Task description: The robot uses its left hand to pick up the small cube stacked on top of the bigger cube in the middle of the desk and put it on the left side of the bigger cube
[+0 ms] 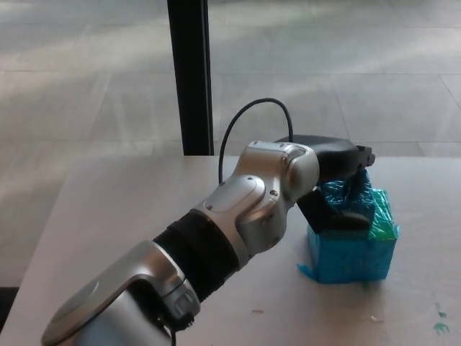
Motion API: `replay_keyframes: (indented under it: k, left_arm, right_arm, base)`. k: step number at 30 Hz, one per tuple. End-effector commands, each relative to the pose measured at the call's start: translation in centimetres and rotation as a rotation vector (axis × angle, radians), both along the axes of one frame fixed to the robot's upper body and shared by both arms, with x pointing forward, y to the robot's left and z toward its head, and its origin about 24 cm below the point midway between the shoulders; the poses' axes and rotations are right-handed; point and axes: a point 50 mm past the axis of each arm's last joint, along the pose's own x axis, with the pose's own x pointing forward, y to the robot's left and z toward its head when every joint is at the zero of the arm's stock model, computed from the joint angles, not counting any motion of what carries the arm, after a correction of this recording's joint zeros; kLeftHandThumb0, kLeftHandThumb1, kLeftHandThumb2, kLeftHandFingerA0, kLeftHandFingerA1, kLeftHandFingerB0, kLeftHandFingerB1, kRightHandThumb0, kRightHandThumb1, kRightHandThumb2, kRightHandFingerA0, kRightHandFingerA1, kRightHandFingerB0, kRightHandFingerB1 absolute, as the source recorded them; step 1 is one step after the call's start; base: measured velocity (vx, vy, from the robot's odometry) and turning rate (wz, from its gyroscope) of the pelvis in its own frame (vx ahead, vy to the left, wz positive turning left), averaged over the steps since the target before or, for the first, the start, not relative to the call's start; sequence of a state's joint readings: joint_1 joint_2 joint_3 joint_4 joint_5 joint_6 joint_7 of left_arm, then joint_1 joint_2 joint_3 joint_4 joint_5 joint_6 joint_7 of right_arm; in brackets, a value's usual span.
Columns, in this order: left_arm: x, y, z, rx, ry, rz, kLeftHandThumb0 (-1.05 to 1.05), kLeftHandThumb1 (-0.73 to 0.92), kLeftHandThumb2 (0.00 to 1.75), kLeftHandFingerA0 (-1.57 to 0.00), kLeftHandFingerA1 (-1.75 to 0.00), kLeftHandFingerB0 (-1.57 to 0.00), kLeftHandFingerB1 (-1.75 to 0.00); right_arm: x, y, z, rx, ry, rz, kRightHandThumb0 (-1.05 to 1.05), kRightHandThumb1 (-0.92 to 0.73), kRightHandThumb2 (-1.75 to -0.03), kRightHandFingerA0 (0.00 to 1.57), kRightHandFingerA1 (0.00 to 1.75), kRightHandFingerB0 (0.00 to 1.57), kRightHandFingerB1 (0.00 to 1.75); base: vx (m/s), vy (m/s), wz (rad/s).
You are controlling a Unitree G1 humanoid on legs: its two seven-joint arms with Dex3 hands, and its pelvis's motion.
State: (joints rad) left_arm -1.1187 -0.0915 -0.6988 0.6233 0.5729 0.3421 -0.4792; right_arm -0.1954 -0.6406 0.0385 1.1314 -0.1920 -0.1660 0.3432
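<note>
Fingers point(344, 218) of our left hand point(333, 189) pinch the small cube point(349, 196) atop the bigger cube point(353, 251).

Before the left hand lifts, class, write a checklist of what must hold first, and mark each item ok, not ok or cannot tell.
1. Left hand is at the small cube: ok, it wraps over its top and near side.
2. Fingers are firmly closed on the small cube: cannot tell, the hand hides the contact.
3. Small cube sits on the big cube: ok, not lifted yet.
4. Desk left of the big cube is free for placing: ok where visible; the arm hides part.
5. Cable is clear of the cubes: ok.
6. Right hand is out of the way: ok, not in view.
</note>
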Motion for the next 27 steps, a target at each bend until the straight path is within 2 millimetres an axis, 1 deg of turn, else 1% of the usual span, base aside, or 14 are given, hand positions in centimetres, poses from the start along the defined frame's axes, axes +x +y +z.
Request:
replay_keyframes:
  k: [1, 2, 3, 4, 5, 8, 11, 12, 13, 15, 20, 24, 25, 27]
  left_arm:
    - [-0.1, -0.1, -1.0, 0.042, -0.041, -0.017, -0.74, 0.55, 0.57, -0.38, -0.75, -0.01, -0.38]
    - [-0.1, -0.1, -1.2, 0.066, -0.046, -0.027, -0.64, 0.42, 0.77, -0.62, -0.89, -0.04, -0.43]
    - [-0.1, 0.1, -1.5, 0.086, -0.046, -0.029, -0.35, 0.36, 0.92, -0.66, -0.85, 0.0, -0.51]
    - [-0.2, 0.2, -1.7, 0.097, -0.048, -0.033, -0.48, 0.4, 0.69, -0.79, -1.02, -0.1, -0.44]
    - [-0.3, 0.3, -2.0, 0.109, -0.047, -0.041, -0.32, 0.5, 0.56, -0.76, -1.23, -0.18, -0.37]
    - [-0.4, 0.5, -2.4, 0.147, -0.041, -0.046, -0.16, 0.6, 0.61, -0.65, -1.49, -0.22, -0.37]
    - [-0.5, 0.7, -3.1, 0.202, -0.067, -0.065, -0.13, 0.64, 0.63, -0.59, -1.36, -0.34, -0.35]
    - [-0.6, 0.7, -3.4, 0.21, -0.085, -0.076, -0.16, 0.6, 0.68, -0.58, -0.85, -0.53, -0.51]
    - [-0.7, 0.7, -3.6, 0.229, -0.094, -0.084, -0.2, 0.61, 0.65, -0.59, -1.05, -0.62, -0.69]
    - [-0.8, 0.7, -3.8, 0.256, -0.146, -0.102, -0.23, 0.59, 0.62, -0.69, -1.11, -0.71, -0.8]
    - [-0.9, 1.1, -4.2, 0.218, -0.251, -0.145, -0.26, 0.69, 0.66, -0.69, -1.41, -0.67, -1.02]
    - [-0.9, 1.4, -4.4, 0.163, -0.295, -0.157, -0.27, 0.71, 0.69, -0.75, -1.41, -0.71, -1.02]
    - [-0.8, 1.4, -4.4, 0.159, -0.297, -0.158, -0.27, 0.74, 0.66, -0.7, -1.2, -0.68, -0.86]
    - [-0.7, 1.5, -4.3, 0.164, -0.301, -0.162, -0.28, 0.74, 0.64, -0.72, -1.17, -0.68, -0.82]
  right_arm:
    - [1.1, -0.9, 1.8, -0.014, -0.076, -0.012, -0.49, -0.2, -0.93, 0.9, 0.97, 0.72, 0.75]
    - [1.0, -0.9, 1.8, -0.014, -0.084, -0.009, -0.5, -0.22, -0.96, 0.9, 0.95, 0.71, 0.78]
    - [1.0, -1.0, 1.9, -0.019, -0.087, -0.005, -0.51, -0.23, -0.96, 0.9, 0.94, 0.72, 0.77]
    - [1.1, -1.0, 2.0, -0.029, -0.091, 0.002, -0.5, -0.22, -0.96, 0.93, 0.95, 0.73, 0.78]
    - [1.2, -1.0, 2.1, -0.033, -0.087, -0.001, -0.47, -0.2, -0.97, 0.92, 0.95, 0.73, 0.78]
    - [1.2, -1.0, 2.1, -0.013, -0.091, -0.011, -0.45, -0.19, -0.99, 0.94, 0.97, 0.74, 0.76]
    - [1.4, -0.9, 2.0, -0.026, -0.08, 0.002, -0.44, -0.21, -1.01, 0.92, 0.95, 0.73, 0.75]
    - [1.5, -0.8, 2.0, -0.029, -0.075, 0.008, -0.4, -0.19, -1.03, 0.92, 0.96, 0.71, 0.75]
    - [1.5, -0.8, 2.0, -0.03, -0.072, 0.008, -0.39, -0.18, -1.05, 0.9, 0.96, 0.71, 0.75]
    - [1.6, -0.8, 2.1, -0.029, -0.08, 0.004, -0.33, -0.13, -1.1, 0.93, 0.96, 0.73, 0.75]
    - [1.7, -0.8, 2.1, -0.033, -0.084, -0.004, -0.27, -0.11, -1.21, 0.91, 0.96, 0.74, 0.74]
    - [1.7, -0.8, 2.2, -0.016, -0.1, -0.018, -0.27, -0.09, -1.26, 0.94, 0.96, 0.77, 0.74]
    - [1.7, -0.8, 2.2, -0.022, -0.099, -0.012, -0.27, -0.08, -1.27, 0.94, 0.95, 0.76, 0.74]
    - [1.8, -0.8, 2.2, -0.023, -0.094, -0.013, -0.28, -0.09, -1.26, 0.93, 0.95, 0.77, 0.74]
  base:
    - [0.0, 0.0, 0.0]
    - [0.0, 0.0, 0.0]
    - [0.0, 0.0, 0.0]
    - [0.0, 0.0, 0.0]
    - [0.0, 0.0, 0.0]
    - [0.0, 0.0, 0.0]
    - [0.0, 0.0, 0.0]
    - [0.0, 0.0, 0.0]
    - [0.0, 0.0, 0.0]
    - [0.0, 0.0, 0.0]
    - [0.0, 0.0, 0.0]
    - [0.0, 0.0, 0.0]
    - [0.0, 0.0, 0.0]
    - [0.0, 0.0, 0.0]
